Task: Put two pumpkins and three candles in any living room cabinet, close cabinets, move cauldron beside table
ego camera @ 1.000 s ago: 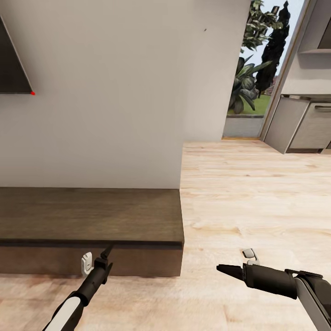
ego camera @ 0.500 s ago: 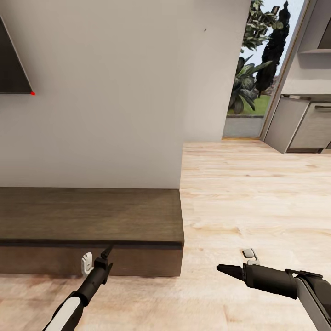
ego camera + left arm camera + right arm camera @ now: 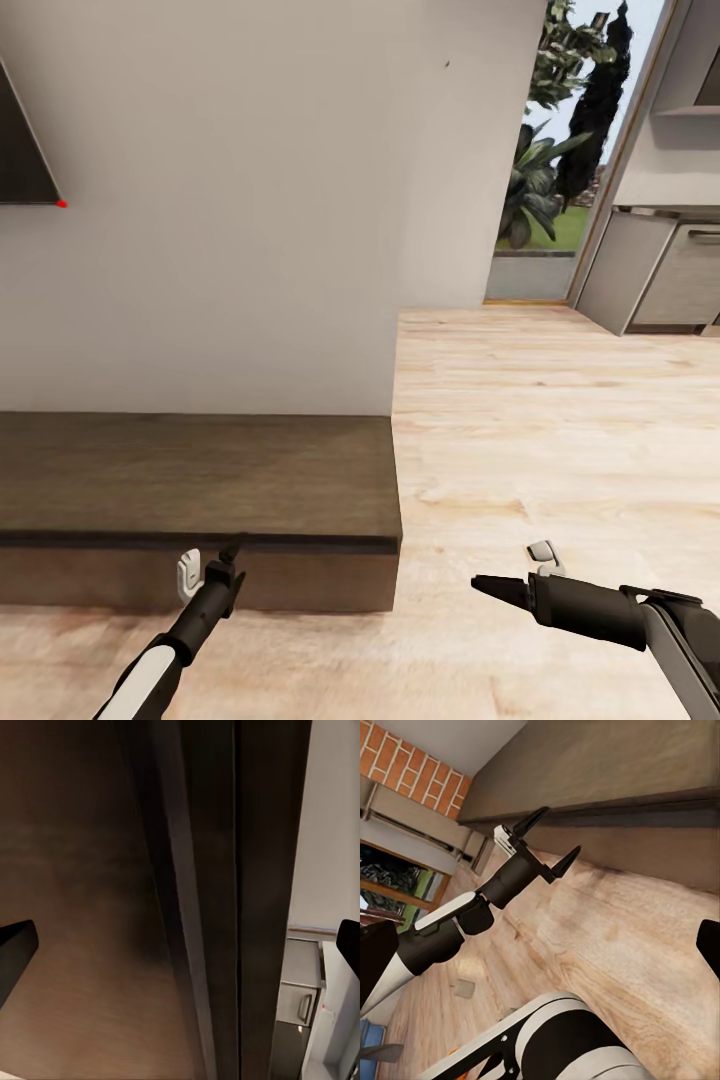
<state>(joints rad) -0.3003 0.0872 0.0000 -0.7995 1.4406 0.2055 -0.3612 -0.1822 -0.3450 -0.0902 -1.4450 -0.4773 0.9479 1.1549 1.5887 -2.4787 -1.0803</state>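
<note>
This was a home, rendered in a simulator: a living room with a pale wood floor (image 3: 560, 450), a plain white wall (image 3: 250, 200) and a long, low dark-brown cabinet (image 3: 200, 475) set against it. A dark screen (image 3: 20, 150) hung on that wall. Beyond stood grey kitchen units (image 3: 660, 270) and a doorway (image 3: 545, 160) onto garden plants, and a brick wall (image 3: 416, 776) showed elsewhere.
</note>
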